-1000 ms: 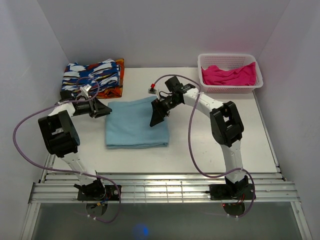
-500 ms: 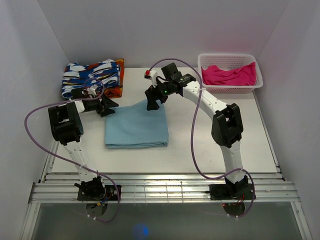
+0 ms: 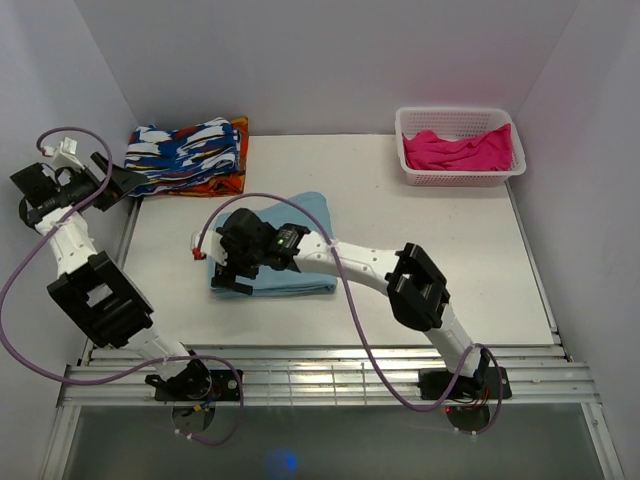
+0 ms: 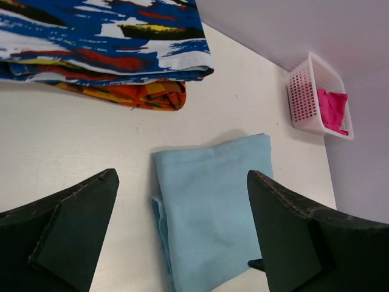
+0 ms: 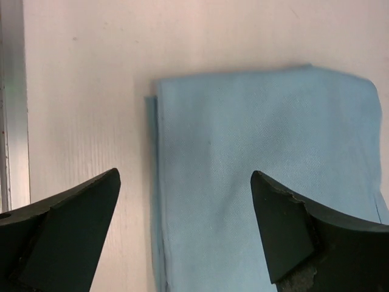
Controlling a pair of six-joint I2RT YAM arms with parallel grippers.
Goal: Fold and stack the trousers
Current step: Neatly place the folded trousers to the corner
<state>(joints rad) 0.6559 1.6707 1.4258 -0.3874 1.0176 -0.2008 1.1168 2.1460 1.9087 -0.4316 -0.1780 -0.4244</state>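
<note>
The trousers [image 3: 306, 212] lie folded into a light-blue rectangle on the white table, left of the middle. My right arm reaches across them, and my right gripper [image 3: 226, 270] hangs open over their front-left edge, holding nothing. In the right wrist view the trousers [image 5: 261, 170] fill the space between and beyond the open fingers [image 5: 61, 234]. My left gripper [image 3: 117, 180] is open and empty, raised at the far left beside the patterned cloth. In the left wrist view it looks down on the trousers [image 4: 213, 201] from well above.
A folded blue-white-orange patterned cloth [image 3: 185, 155] lies at the back left, also in the left wrist view [image 4: 103, 42]. A white basket [image 3: 460, 150] with a pink garment [image 3: 455, 150] stands at the back right. A metal rail [image 5: 12, 103] runs along the table's left edge.
My left gripper swung up and away from the trousers' back-left corner to the far left. My right gripper moved from the trousers' back edge to over their front-left edge. The trousers stay folded.
</note>
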